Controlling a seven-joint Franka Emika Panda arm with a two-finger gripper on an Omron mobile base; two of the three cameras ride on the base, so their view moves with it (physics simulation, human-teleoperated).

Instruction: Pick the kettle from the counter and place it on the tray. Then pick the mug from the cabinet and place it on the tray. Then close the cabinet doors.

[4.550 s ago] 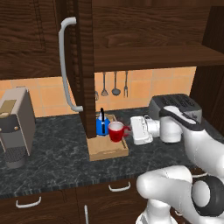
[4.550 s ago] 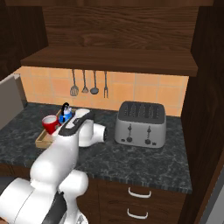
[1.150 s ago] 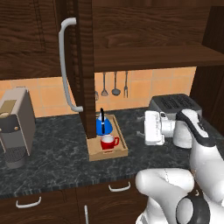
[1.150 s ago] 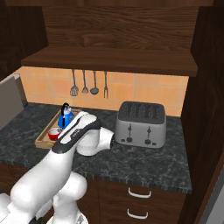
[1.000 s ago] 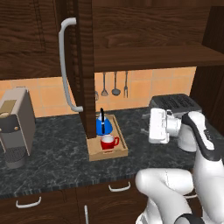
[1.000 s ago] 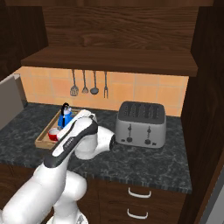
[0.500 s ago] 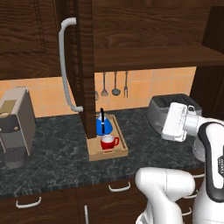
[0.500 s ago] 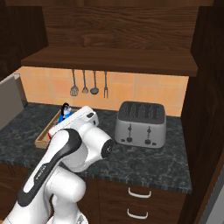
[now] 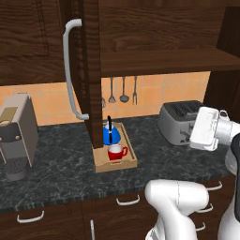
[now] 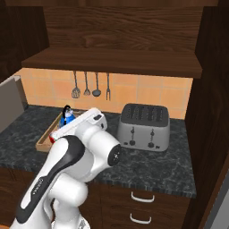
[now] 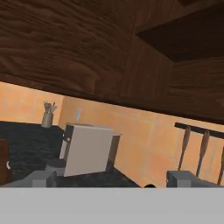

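Observation:
The blue kettle (image 9: 111, 136) and the red mug (image 9: 116, 152) both stand in the light wooden tray (image 9: 132, 152) on the dark marbled counter (image 9: 61, 159). Above the tray, a cabinet door (image 9: 89, 70) hangs open, edge-on to me, with its silver bar handle (image 9: 70, 70) on the left. My gripper (image 11: 111, 179) is open and holds nothing; its fingertips (image 11: 43, 177) stand wide apart. Its white hand (image 9: 206, 129) hovers in front of the toaster, well to the right of the tray. In the right base view my arm covers part of the tray (image 10: 42, 143); the kettle (image 10: 67, 117) peeks out behind it.
A silver toaster (image 9: 180, 119) sits on the counter right of the tray. A grey coffee machine (image 9: 16, 136) stands at the far left. Kitchen utensils (image 9: 117, 91) hang on the orange tiled wall. The open cabinet shelf (image 9: 159, 61) runs above. Drawers lie below the counter.
My hand has swung right and slightly up, away from the tray to the toaster's front, staying open. The mug, by my hand above the tray in the oldest frames, now rests in it.

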